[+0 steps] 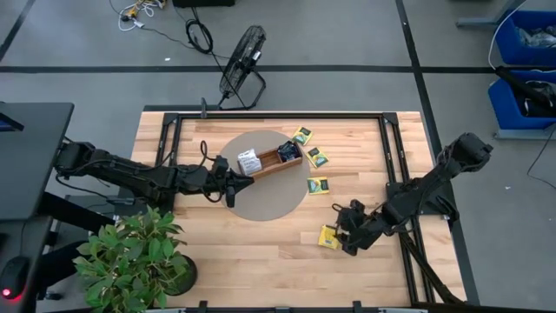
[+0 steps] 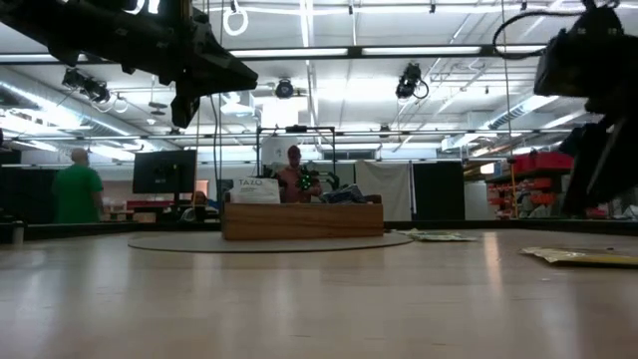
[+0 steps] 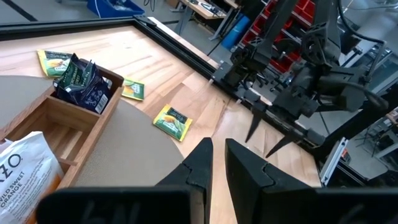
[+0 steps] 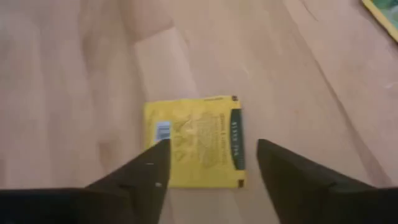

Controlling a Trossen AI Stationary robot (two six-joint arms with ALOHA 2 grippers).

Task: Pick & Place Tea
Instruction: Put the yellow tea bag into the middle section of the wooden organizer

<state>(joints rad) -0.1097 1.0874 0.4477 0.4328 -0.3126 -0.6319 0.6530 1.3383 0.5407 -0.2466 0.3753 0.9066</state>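
Tea packet point(image 4: 194, 141), yellow, lies flat near the bench's front-right edge; right gripper point(image 4: 211, 163) above it, jaws apart. Farther back, three loose packets point(image 1: 318, 185) remain beside the part-filled wooden tray point(image 1: 276, 163). Left gripper point(image 3: 215, 163) nearly closed, empty.

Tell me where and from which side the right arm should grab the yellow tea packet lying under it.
The yellow tea packet lies flat on the bare table, apart from the others, so nothing sticks up to pinch. Probably best to come straight down from above and close on two opposite edges. The right gripper already hangs over it with its fingers open, one to each side of the packet.
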